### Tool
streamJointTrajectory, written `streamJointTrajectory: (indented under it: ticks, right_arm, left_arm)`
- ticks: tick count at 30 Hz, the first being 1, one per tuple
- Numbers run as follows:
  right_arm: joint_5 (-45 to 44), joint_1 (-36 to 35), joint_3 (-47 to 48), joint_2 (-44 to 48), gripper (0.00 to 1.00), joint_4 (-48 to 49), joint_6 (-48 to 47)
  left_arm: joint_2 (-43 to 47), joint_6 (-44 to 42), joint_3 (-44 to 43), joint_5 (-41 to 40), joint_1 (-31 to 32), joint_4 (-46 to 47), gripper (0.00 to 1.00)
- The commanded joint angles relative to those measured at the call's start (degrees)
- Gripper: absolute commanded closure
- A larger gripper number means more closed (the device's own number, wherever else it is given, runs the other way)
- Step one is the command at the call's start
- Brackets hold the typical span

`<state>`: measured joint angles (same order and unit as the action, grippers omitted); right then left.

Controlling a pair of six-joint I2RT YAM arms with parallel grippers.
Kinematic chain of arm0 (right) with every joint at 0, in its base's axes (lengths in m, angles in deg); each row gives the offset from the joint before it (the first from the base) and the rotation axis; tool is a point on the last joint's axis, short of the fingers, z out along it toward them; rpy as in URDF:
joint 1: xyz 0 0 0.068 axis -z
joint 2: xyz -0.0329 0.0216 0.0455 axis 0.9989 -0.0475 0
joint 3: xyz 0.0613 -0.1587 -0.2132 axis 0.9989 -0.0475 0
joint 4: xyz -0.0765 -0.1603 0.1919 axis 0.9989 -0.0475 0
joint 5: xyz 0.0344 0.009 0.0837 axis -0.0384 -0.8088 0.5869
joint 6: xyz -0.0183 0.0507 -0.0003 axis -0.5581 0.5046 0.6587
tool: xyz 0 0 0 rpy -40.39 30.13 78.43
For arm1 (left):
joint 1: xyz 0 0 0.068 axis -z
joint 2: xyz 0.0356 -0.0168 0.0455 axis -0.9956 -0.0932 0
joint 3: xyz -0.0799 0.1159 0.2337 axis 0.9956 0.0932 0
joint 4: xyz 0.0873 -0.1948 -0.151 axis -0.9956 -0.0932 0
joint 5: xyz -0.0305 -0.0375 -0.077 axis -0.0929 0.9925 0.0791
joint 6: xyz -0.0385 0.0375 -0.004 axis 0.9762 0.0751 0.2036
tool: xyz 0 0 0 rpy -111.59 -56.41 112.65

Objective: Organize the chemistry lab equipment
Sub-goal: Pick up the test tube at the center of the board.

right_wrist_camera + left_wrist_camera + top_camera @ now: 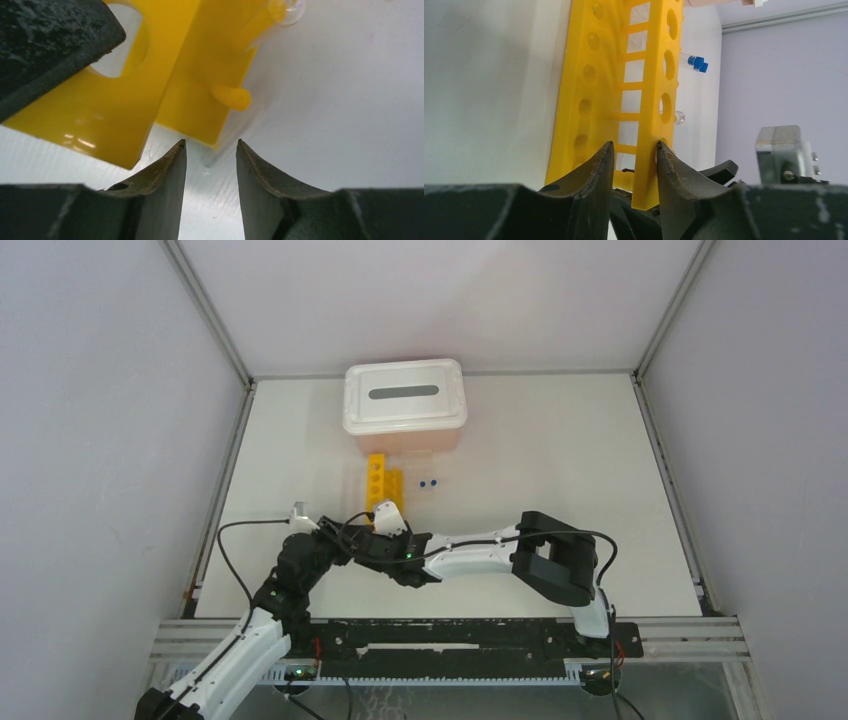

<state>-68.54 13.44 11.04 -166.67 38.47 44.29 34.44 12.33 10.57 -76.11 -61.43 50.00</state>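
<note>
Top external: fixed high above the near edge of the desk (560, 470), looking down and across its whole surface; distant. Left wrist: low, very close, sighting past the left claw (634, 145) along the yellow rack (651, 75). Right wrist: very close, tilted down at the desk past the right claw (210, 142). All three share the rack's near end.

The long yellow plastic rack with round holes (656, 75) runs away from the camera. The edge of its holed plate sits between the black jaws of the left gripper (634, 148): one jaw touches the plate and the other stands clear of it. Two small clear blue-capped tubes (696, 63) lie beyond the rack on the white surface (484, 75).
</note>
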Motion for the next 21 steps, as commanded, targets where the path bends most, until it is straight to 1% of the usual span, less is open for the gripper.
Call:
streamJointTrajectory:
  ticks: [1, 6, 11, 15, 18, 21]
  right_arm:
    - [-1.75, 0.26, 2.69, -2.18, 0.52, -1.76, 2.23]
    - [-2.95, 0.10, 2.24, -2.63, 0.53, -4.22, 3.41]
    - [-4.08, -0.06, 0.03, -1.09, 0.54, -5.05, 4.26]
    - [-3.28, -0.03, -2.78, 1.00, 0.56, -3.61, 4.54]
    - [-1.29, 0.39, -5.11, 1.99, 0.59, -1.16, 4.71]
    - [0.67, 0.63, -6.62, 2.14, 0.66, 0.71, 4.62]
  left_arm:
    - [-0.59, -2.93, 9.52, -1.00, -0.01, -8.81, 0.61]
    - [-0.50, -2.99, 9.56, -0.88, -0.02, -8.72, 0.61]
    - [-0.38, -2.99, 9.56, -0.84, 0.02, -8.67, 0.61]
    - [-0.45, -3.07, 9.59, -0.92, -0.02, -8.68, 0.61]
    - [-0.30, -3.12, 9.57, -0.90, -0.01, -8.72, 0.61]
    - [-0.29, -3.05, 9.54, -0.69, 0.00, -8.80, 0.61]
